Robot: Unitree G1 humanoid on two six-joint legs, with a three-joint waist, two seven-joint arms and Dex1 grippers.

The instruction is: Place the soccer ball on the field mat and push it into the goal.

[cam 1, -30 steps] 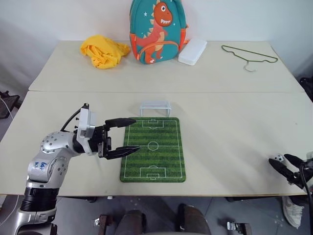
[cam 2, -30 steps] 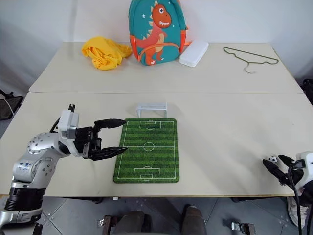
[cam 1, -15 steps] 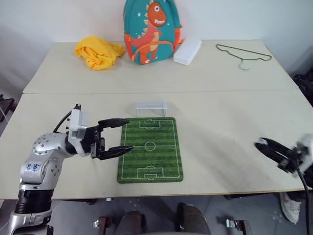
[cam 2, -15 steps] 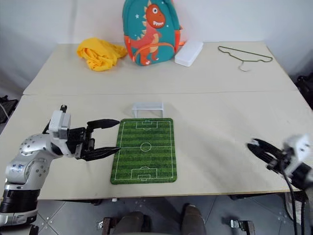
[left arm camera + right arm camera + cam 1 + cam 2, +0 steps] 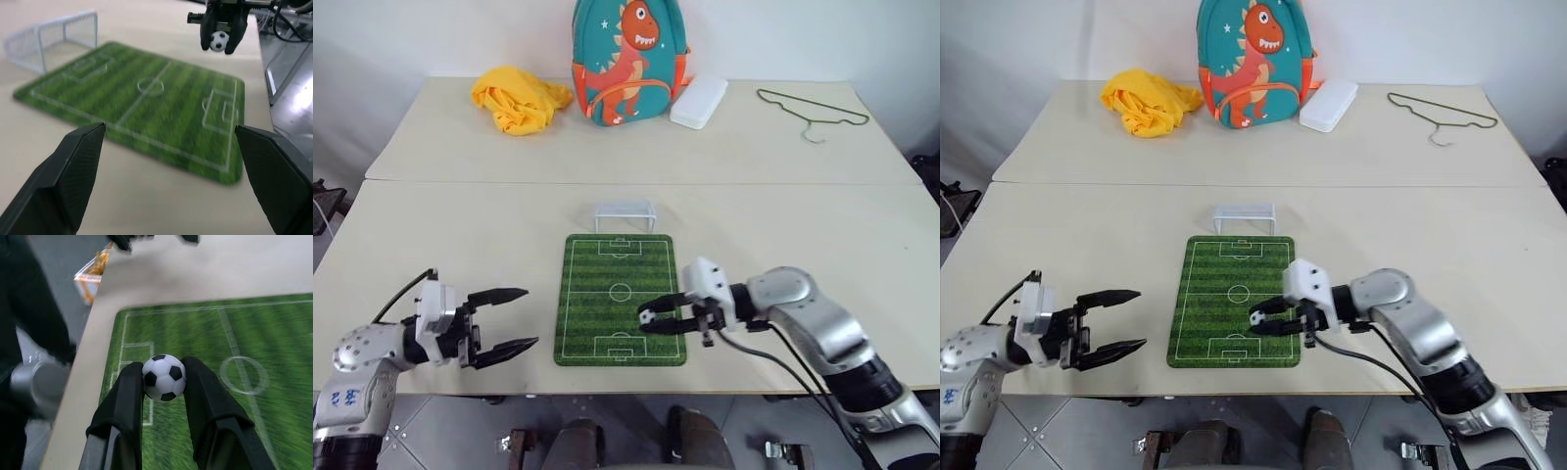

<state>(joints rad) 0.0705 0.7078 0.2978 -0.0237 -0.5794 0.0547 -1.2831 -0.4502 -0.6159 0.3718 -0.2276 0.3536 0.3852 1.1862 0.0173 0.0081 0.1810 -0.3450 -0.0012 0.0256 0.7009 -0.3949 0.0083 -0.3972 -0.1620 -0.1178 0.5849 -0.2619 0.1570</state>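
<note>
Item: soccer ball [image 5: 164, 377], clenched in my right pincer [image 5: 651, 320] above field mat [image 5: 607, 294] near end; goal [image 5: 625, 215] lies at 12 o'clock along mat's long axis; left pincer [image 5: 514, 318] released, at 9 o'clock

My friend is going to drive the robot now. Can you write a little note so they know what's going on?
Right end effector: shut on the soccer ball, held just above the near half of the field mat.
Left end effector: open, empty, left of the mat.
The goal stands at the mat's far edge.
Done: ball picked up and brought over the mat.
Left: set the ball down, push it into the goal.
</note>
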